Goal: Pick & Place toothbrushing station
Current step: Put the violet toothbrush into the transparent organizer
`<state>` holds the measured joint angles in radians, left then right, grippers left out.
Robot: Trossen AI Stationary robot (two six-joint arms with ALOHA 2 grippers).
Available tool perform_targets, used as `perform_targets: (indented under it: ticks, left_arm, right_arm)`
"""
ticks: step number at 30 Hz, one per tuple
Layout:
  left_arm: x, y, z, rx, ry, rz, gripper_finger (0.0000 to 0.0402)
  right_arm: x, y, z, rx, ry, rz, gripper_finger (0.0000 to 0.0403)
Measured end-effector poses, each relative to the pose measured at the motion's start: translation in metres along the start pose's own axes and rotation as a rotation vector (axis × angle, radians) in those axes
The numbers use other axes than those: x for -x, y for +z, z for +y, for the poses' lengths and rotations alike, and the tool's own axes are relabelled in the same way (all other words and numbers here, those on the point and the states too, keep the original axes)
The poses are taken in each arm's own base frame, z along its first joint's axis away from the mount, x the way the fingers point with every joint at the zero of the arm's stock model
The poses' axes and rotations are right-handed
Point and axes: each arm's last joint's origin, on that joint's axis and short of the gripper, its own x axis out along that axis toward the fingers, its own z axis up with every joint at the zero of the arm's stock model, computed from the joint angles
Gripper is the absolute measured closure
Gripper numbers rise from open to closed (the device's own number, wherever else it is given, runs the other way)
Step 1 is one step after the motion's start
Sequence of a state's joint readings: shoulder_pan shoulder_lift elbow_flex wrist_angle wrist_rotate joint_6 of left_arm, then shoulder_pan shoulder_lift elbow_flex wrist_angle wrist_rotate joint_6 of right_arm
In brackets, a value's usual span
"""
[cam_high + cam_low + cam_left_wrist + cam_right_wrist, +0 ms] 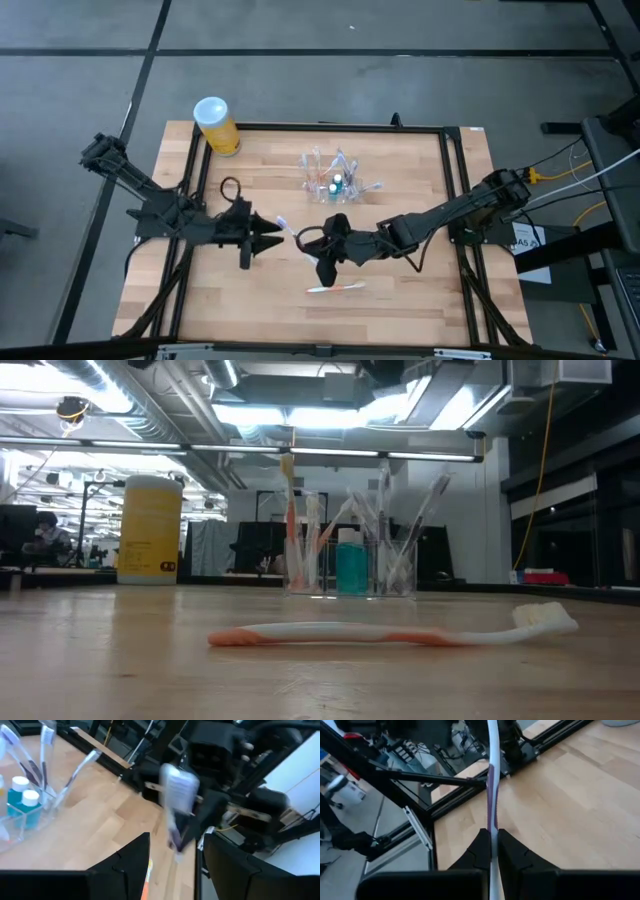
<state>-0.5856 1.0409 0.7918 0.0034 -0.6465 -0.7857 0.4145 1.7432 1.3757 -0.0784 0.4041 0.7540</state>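
Nearest the low camera lies an orange-and-white toothbrush (pixel 395 631) flat on the wooden table (pixel 400 300), its bristled head toward that view's right side.

The table is the biggest thing here, and both my arms reach in over its middle. Next in size is the yellow cylinder with a white lid (pixel 214 124), upright at the far left corner. The toothbrushing station (pixel 335 177), a clear holder of joined cups, stands at the far middle of the table, well apart from both my pincers; it holds several upright toothbrushes and two small teal bottles (pixel 351 563).

My right gripper (pixel 492 851) has its fingers pressed together on a white-and-purple toothbrush (pixel 492 780), which runs straight out past the fingertips. My left gripper (pixel 174 851) stands partly open with nothing between its fingers, just beside that brush's head (pixel 177 787), which is blurred.
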Motion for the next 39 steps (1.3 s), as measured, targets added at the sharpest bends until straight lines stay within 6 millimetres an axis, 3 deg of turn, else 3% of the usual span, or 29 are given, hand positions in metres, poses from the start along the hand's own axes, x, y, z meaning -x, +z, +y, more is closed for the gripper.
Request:
perform_targets:
  ticks: [9, 14, 18, 23, 28, 39]
  left_arm:
    - [-0.017, 0.022, 0.014, -0.015, -0.059, -0.006, 0.023]
    - [-0.03, 0.022, 0.02, -0.014, -0.084, 0.042, 0.0247]
    - [-0.039, 0.02, 0.021, -0.016, -0.106, 0.051, 0.0291]
    - [-0.038, 0.026, 0.017, -0.061, -0.146, -0.01, 0.0382]
    - [-0.036, 0.032, 0.02, -0.053, -0.14, -0.026, 0.0369]
    - [-0.038, 0.046, 0.029, -0.077, -0.144, -0.077, 0.0385]
  right_arm:
    - [0.001, 0.0, 0.002, -0.001, 0.0, -0.023, 0.0389]
    - [0.001, 0.004, 0.004, -0.001, 0.008, -0.058, 0.0389]
    - [0.002, 0.007, 0.006, 0.005, -0.002, -0.077, 0.0389]
    - [0.002, 0.009, 0.006, 0.001, -0.02, -0.094, 0.0389]
    - [0.004, 0.01, 0.008, -0.011, -0.031, -0.115, 0.0389]
    - [0.01, 0.003, 0.015, -0.034, -0.068, -0.161, 0.0389]
